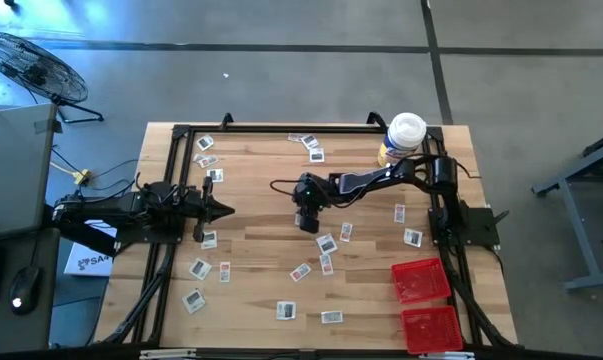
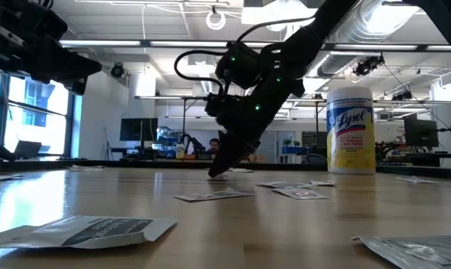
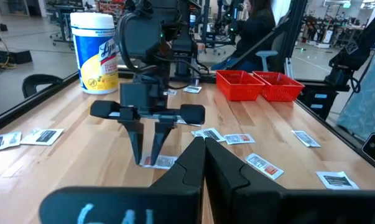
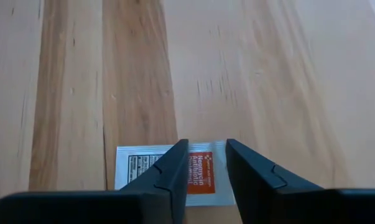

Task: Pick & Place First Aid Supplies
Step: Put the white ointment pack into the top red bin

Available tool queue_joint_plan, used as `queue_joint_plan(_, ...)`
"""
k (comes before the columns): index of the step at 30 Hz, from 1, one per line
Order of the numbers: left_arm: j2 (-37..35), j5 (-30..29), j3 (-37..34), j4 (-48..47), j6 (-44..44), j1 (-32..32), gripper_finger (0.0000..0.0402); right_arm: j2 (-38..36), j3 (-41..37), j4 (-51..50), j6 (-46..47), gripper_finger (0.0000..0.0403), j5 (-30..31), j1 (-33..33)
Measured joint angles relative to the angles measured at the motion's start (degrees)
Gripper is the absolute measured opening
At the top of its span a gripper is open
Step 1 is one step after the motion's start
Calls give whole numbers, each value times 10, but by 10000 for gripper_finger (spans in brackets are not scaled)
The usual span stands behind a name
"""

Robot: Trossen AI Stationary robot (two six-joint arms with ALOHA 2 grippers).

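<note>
Packet [image 4: 175, 172] lies flat, long axis crosswise to right gripper [image 4: 206, 163] fingers

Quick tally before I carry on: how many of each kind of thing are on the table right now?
White-grey packets: 20 as far as I can make out, counting one seen only in the wrist views
Red trays: 2
Wipes canister: 1
Total: 23

Small flat white-grey packets [image 1: 326, 243] with dark printed marks are scattered singly, flat on the wooden table [image 1: 261, 200], most well apart from one another. One packet [image 4: 199, 173], bearing an orange-red panel with white print, is seen lying flat on the wood near the table's middle. None is seen inside the red trays [image 1: 421, 280].
</note>
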Motion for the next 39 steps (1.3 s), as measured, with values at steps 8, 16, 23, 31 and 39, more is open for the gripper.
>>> queue_joint_plan(8, 0, 0, 0, 0, 0, 0, 1, 0, 0, -2, 46, 85, -7, -12)
queue_joint_plan(16, 0, 0, 0, 0, 0, 0, 1, 0, 1, -27, 8, 65, 1, -12)
queue_joint_plan(23, 0, 0, 0, 0, 0, 0, 1, 0, 1, -38, -34, 44, 19, 0)
queue_joint_plan(31, 0, 0, 0, 0, 0, 0, 1, 0, 1, -45, -44, 4, 35, 1)
queue_joint_plan(39, 0, 0, 0, 0, 0, 0, 1, -16, -1, -48, 5, 2, 59, 3)
